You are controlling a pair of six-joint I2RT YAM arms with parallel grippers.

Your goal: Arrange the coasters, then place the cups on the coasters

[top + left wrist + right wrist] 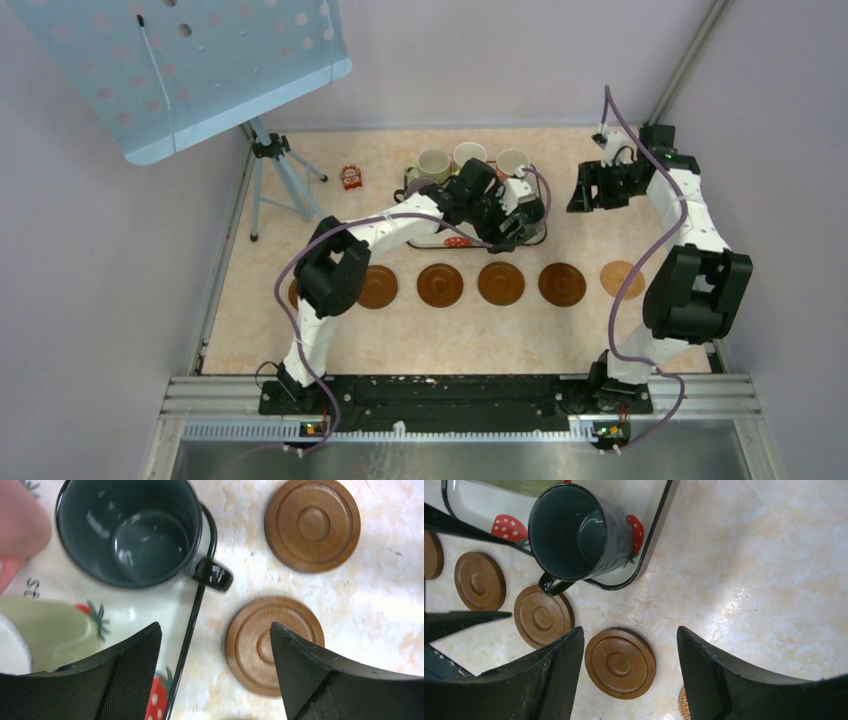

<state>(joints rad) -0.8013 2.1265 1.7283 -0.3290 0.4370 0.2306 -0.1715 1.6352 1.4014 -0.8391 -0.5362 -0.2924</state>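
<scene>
Coasters [501, 283]: lying flat in a row across the worktop [400, 340], on the near side of the tray, spaced apart from one another. Five in plain sight from above, the rightmost a lighter tan coaster [622, 279]; a sixth brown edge [293, 292] peeking out from behind the left arm. No cup on any of them.

Dark green-black cup [130, 530]: standing upright and empty on the strawberry-print tray [199, 605], at the corner nearest the row, handle reaching out over the black rim. Light green cup [50, 630] just beside it on the tray; a blurred pink cup [20, 525] at the edge of the left wrist view. Three pale cups [469, 154] grouped at the tray's far end.

Left fingers [130, 680]: released, spread wide, grasping nothing; hovering over the tray's near corner, with the rim and one brown coaster [272, 645] showing below the gap.

Right fingers [724, 680]: also released and empty, held above the bare worktop to the right of the tray, clear of the dark cup and apart from the left arm.

Farther back on the worktop: a small red packet [351, 177] and a tripod [275, 165] carrying a pale blue perforated panel [190, 60].
</scene>
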